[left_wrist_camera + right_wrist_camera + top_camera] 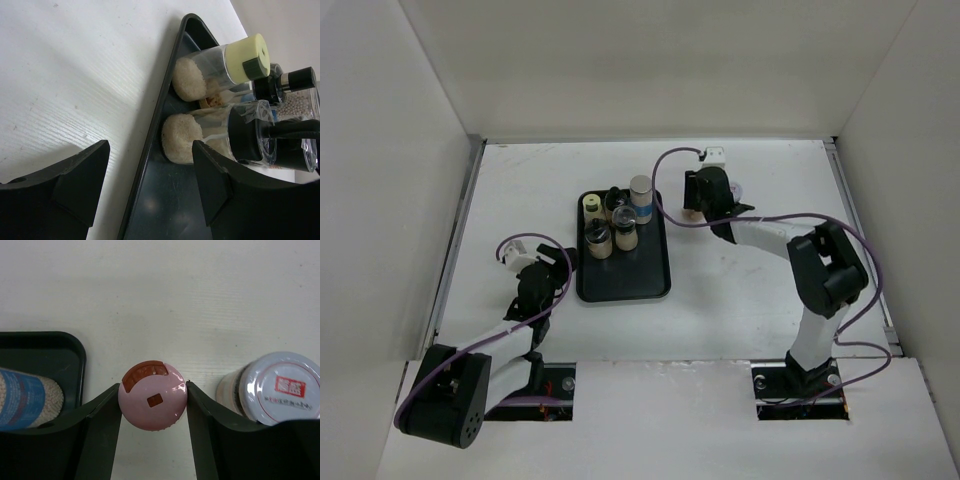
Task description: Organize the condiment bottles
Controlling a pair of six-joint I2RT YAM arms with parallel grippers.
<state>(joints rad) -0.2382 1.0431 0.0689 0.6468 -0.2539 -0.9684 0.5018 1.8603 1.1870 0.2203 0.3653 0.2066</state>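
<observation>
Pink-capped jar (152, 396) lies nearest the right wrist camera. It is upright, and the right gripper (153, 390) is closed on its cap, one finger pressed to each side. It is over the table (165, 285) just off the corner of the black tray (45, 342), with a white-capped jar (280, 387) close on its other side. Whether its base is off the table cannot be judged from above. Recommended handling: raise it straight up before any sideways travel, so the white-capped jar is not brushed. Clear the tray rim with margin, then set it down upright on bare tray floor, apart from the standing group. Left gripper (150, 150) is spread wide and empty, low over the tray's left rim. Count: seven bottles. Five are on the tray: blue-banded bottle (640, 196), cream-capped jar (591, 204), black-capped jar (616, 198), front-left jar (600, 241) and front-right jar (626, 236). Two are off it. One tray.
</observation>
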